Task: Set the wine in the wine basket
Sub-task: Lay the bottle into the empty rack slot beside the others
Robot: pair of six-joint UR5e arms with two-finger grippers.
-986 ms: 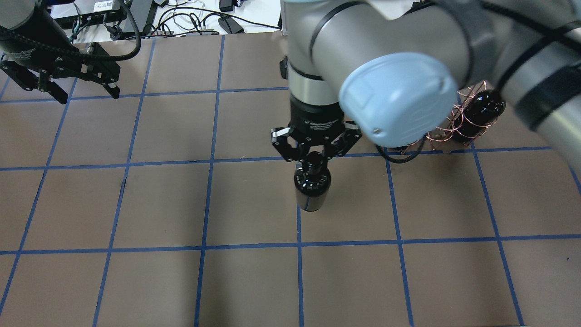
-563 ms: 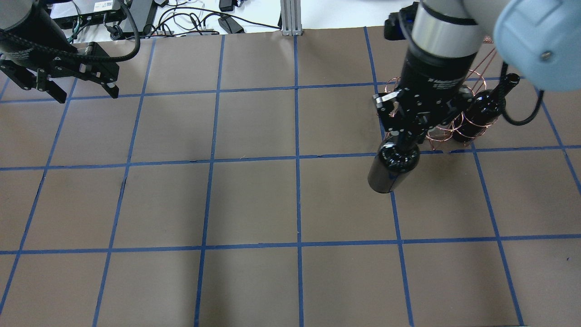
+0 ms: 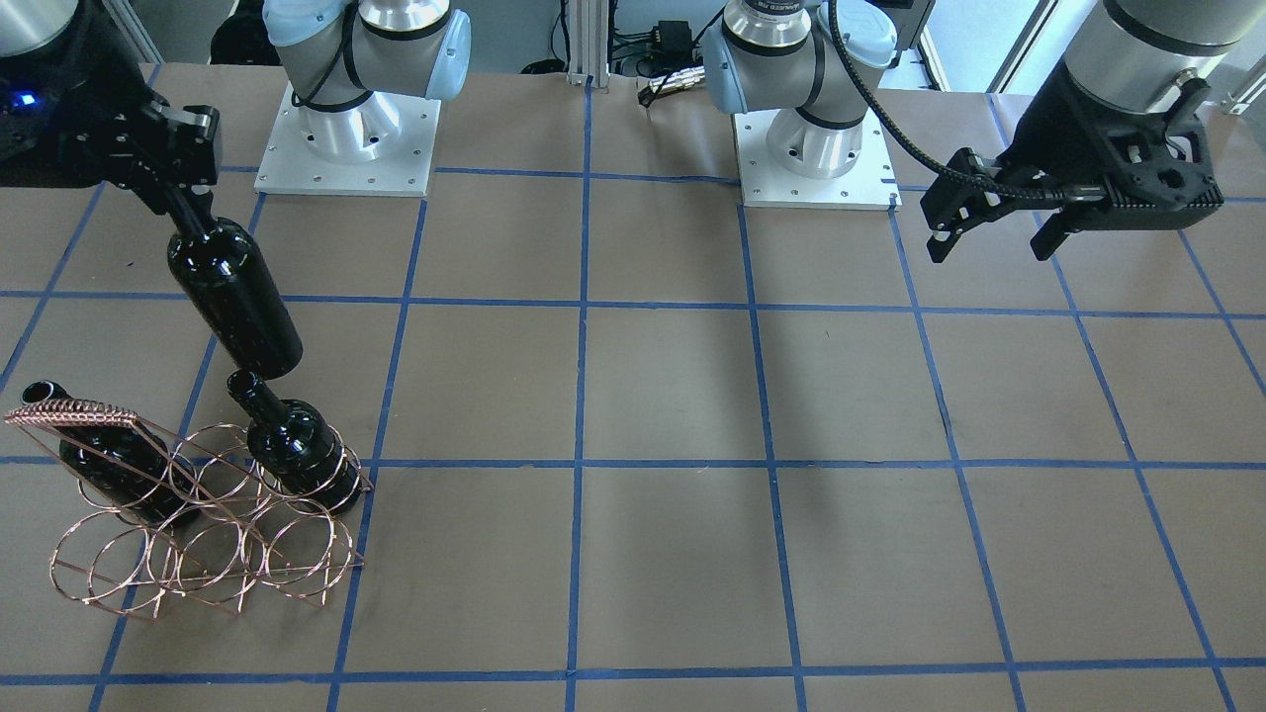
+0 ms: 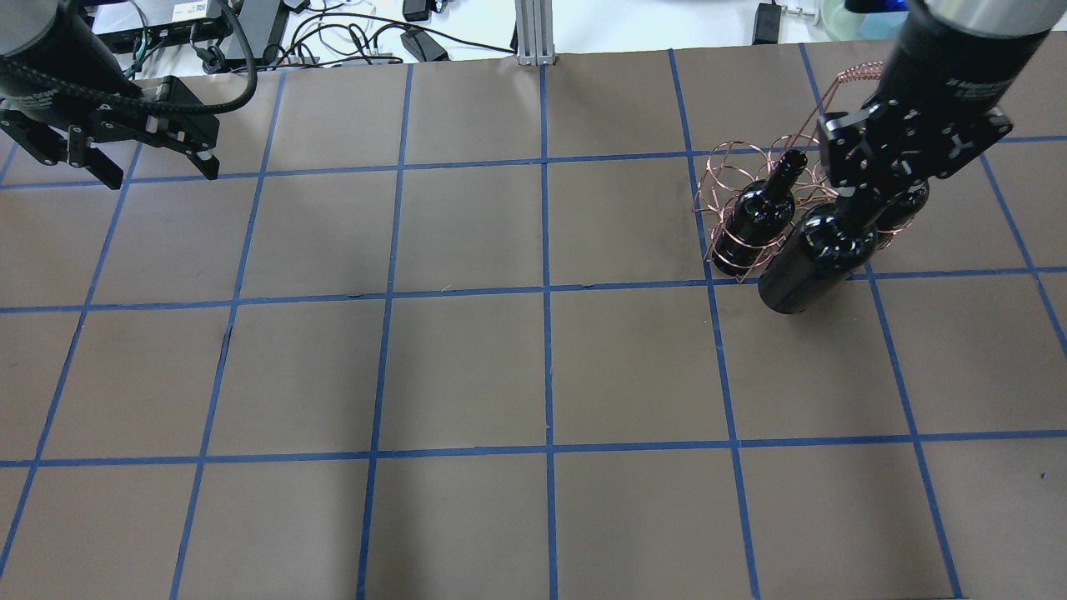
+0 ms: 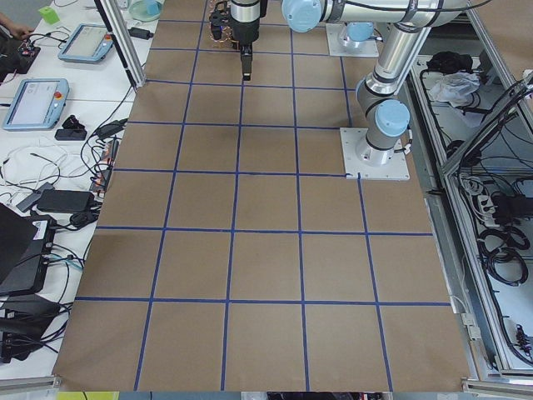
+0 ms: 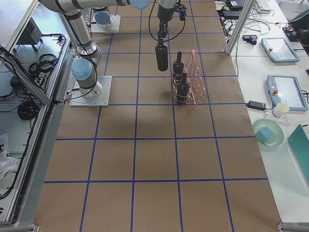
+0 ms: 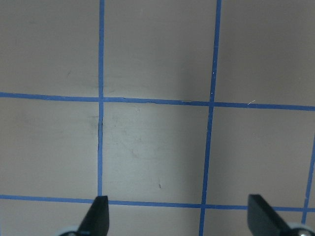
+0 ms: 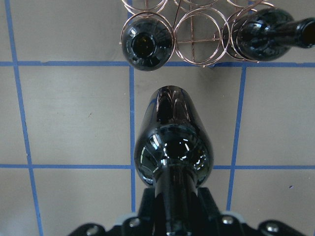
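- The right gripper [image 4: 859,200] has carried the wine [image 4: 813,258] across the tabletop [image 4: 467,375]. A second ago it was near the middle of the tabletop; now it hangs just on the robot's side of the basket [image 3: 74,408].
- Its jaws are closed on the bottle's neck. The bottle is off the tabletop and tilted, with its base lowest and leaning toward the robot.
- The carry looks nearly done. What seems left is lining the bottle up with a free ring and sliding it in; it is not yet in the basket.
- Two look-alike bottles already sit in rings: one at the basket's left end [image 4: 763,212], the other [image 4: 904,208] mostly hidden behind the gripper in the overhead view.
- The left gripper [image 4: 158,175] has not moved. It hovers at the far left, well apart from the basket, with its jaws spread wide and nothing in them.
- Overhead, the wine overlaps the wire, so any gap is hard to judge.
- The front-facing view shows the wine [image 3: 234,297] apart from the wire, with its base just above the neck of one racked bottle [image 3: 292,445].
- The right wrist view looks down the wine [image 8: 172,142] and shows empty rings between the two racked bottles.
- The left wrist view shows only bare tabletop between open fingertips [image 7: 98,214].
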